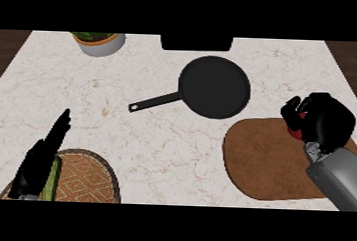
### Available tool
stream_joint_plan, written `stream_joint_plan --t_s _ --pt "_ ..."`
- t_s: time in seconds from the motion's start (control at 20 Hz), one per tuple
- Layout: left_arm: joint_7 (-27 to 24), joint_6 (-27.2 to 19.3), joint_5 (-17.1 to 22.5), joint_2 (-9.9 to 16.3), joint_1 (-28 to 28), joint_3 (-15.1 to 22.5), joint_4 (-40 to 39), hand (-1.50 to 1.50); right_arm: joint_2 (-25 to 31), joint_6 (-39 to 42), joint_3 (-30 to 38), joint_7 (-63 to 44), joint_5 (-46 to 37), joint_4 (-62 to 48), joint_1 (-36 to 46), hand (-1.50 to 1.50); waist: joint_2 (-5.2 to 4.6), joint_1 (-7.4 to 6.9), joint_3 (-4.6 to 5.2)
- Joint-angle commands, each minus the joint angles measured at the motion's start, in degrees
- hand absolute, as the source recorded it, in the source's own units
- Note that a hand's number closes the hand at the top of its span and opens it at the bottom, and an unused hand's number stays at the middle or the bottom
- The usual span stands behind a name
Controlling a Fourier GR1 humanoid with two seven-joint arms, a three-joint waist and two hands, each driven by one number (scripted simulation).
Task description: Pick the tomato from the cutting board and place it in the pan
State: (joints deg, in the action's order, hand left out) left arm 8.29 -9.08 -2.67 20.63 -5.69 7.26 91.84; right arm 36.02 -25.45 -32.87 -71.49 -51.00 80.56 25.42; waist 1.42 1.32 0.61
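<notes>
The right hand [322, 120] is curled round the tomato [298, 127], of which only slivers of red show between the fingers; it sits over the far right part of the cutting board [265, 163]. The pan [214, 87] lies just beyond the board, handle pointing left, so the transfer should be short. The left hand [41, 160] rests with straight fingers by a woven mat [87, 177], clear of the work.
</notes>
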Motion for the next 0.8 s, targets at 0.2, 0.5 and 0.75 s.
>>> stream_joint_plan --t_s 0.2,0.5,0.75 --pt "-1.9 0.3 -0.7 -1.5 2.3 0.5 -3.5 0.00 -15.1 9.0 7.8 -13.8 -12.3 -3.2 13.3 1.50 -1.39 -1.60 -0.41" --pt "0.2 1.7 -0.2 -1.4 2.7 1.1 0.8 0.00 -22.2 0.5 16.2 -6.4 -12.5 -19.0 17.6 1.50 -1.94 -3.39 -0.63" --pt "0.3 3.4 0.4 0.0 4.1 -0.5 -0.8 0.00 -25.9 -5.2 24.2 3.0 -9.5 -32.3 23.3 1.50 -2.34 -3.90 -0.66"
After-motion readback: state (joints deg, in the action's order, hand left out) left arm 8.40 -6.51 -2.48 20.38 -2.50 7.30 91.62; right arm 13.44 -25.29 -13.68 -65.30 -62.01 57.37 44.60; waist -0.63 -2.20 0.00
